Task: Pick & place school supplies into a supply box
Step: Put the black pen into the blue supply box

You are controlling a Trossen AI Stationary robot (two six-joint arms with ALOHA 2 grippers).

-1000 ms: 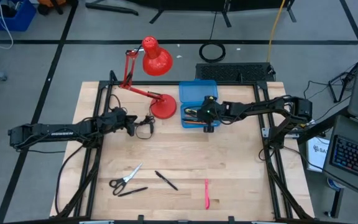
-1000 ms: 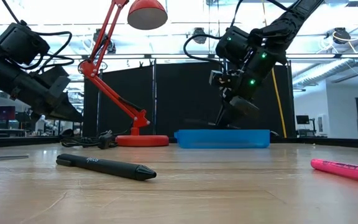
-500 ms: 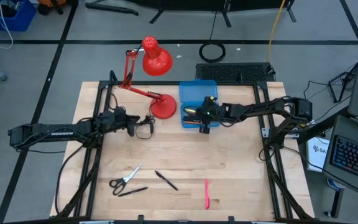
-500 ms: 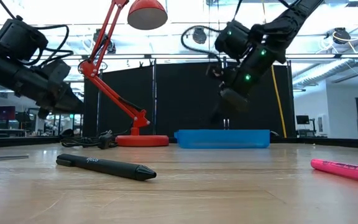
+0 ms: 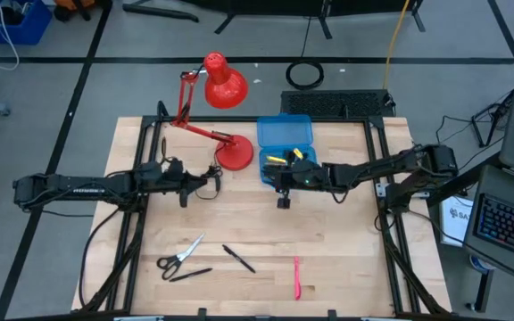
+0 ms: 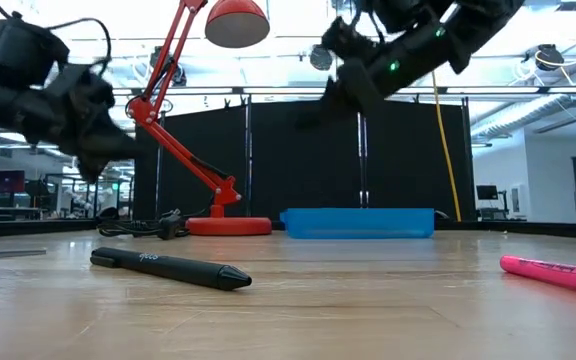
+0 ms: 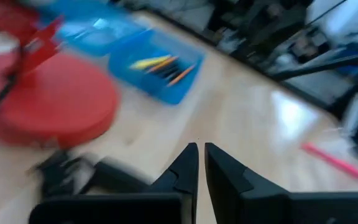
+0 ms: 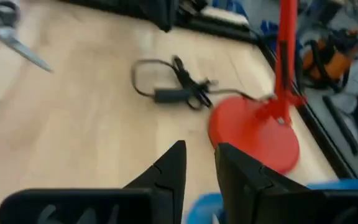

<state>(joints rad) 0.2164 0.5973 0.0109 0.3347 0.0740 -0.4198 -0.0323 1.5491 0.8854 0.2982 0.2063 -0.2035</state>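
A: Where's your right gripper (image 5: 281,201)?

B: Over the desk (image 5: 346,250), just in front of the blue supply box (image 5: 285,148), near its front-left corner. Fingers (image 8: 166,167) a bit apart w/ a narrow gap, nothing between them.

A: And the left gripper (image 5: 186,183)?

B: Hanging beside the red lamp's base (image 5: 235,154), by the black wire loop (image 5: 208,183). Fingers (image 7: 185,165) nearly together, only a slit, empty.

A: Box status?

B: Lid open, sits at the far middle of the desk just right of the lamp base. Yellow marker (image 5: 277,159) and an orange pencil (image 7: 183,74) lie inside, w/ some thin dark pens (image 7: 164,66) btwn them in the left wrist view.

A: What's not in the box?

B: At the near edge: scissors (image 5: 179,254) on the left, a black pen (image 5: 191,274) just below them, another black pen (image 5: 237,259) to their right, pink pen (image 5: 296,276) further right. All well apart from the box and from both grippers.
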